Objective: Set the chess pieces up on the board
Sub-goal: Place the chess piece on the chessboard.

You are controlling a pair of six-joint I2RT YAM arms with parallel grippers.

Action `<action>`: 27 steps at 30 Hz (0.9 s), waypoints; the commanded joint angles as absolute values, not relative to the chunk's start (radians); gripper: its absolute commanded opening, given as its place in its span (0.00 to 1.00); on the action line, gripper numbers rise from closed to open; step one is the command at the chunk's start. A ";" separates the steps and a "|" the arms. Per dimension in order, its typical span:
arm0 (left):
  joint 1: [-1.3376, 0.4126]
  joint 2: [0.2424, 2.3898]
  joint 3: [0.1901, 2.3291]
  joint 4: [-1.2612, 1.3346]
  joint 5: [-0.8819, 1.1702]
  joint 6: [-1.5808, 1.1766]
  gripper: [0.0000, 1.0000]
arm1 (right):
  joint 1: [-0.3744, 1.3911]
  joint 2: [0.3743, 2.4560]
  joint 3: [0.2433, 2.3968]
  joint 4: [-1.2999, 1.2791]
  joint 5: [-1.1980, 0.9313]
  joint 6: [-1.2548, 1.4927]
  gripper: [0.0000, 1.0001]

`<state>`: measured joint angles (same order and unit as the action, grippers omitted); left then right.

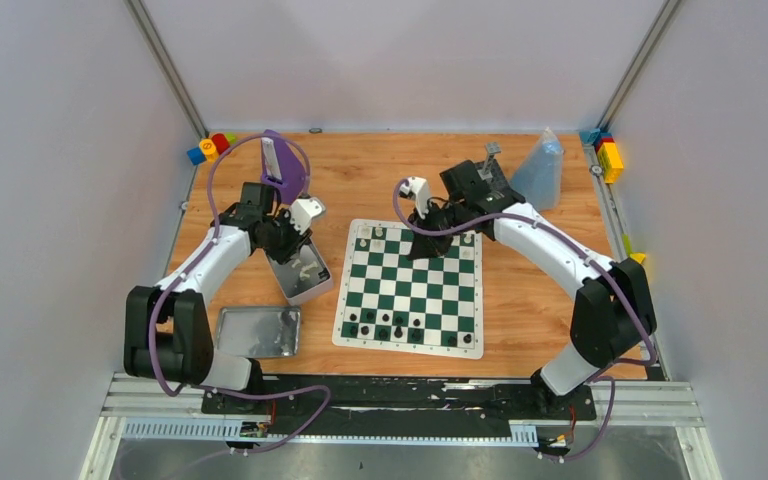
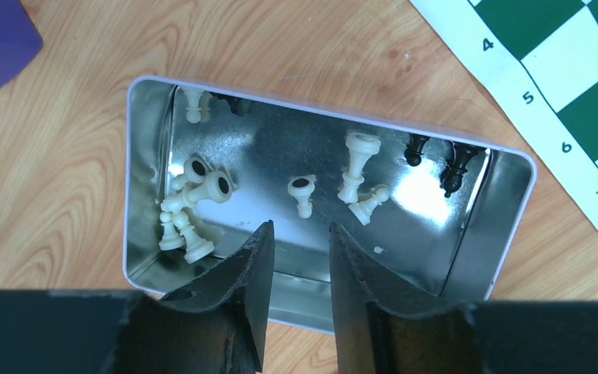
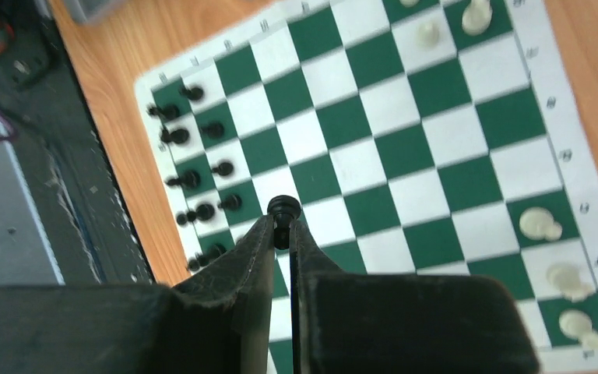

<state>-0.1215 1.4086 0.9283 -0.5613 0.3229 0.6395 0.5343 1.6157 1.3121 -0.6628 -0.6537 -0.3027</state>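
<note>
Right gripper [image 3: 282, 234] is pinched tight on a black piece [image 3: 284, 209], carrying it above the board [image 3: 405, 148]. I'd guess it's headed for the black rows at the near edge. Left gripper [image 2: 301, 234] hangs with jaws apart over the tin [image 2: 144, 101], probably lining up on the loose white pieces [image 2: 302, 191] inside.

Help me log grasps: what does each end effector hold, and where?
Right end effector pinches a black chess piece just below its head; left end effector holds nothing.
</note>
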 commanded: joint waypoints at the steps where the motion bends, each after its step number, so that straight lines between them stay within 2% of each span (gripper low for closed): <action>1: -0.112 1.413 0.987 -0.531 0.299 0.563 0.41 | 0.547 1.553 1.233 -0.808 -0.459 -0.435 0.00; 11: -0.112 1.354 1.042 -0.578 0.277 0.499 0.56 | 0.559 1.448 1.040 -0.897 -0.212 -0.511 0.00; 27: -0.113 1.274 1.106 -0.631 0.264 0.401 0.63 | 0.624 1.491 0.954 -0.912 -0.154 -0.502 0.01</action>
<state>-0.1215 1.3041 1.0706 -0.6216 0.2745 0.4366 0.6006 1.4788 0.9611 -0.9138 -0.1757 -0.4995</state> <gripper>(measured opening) 0.626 0.108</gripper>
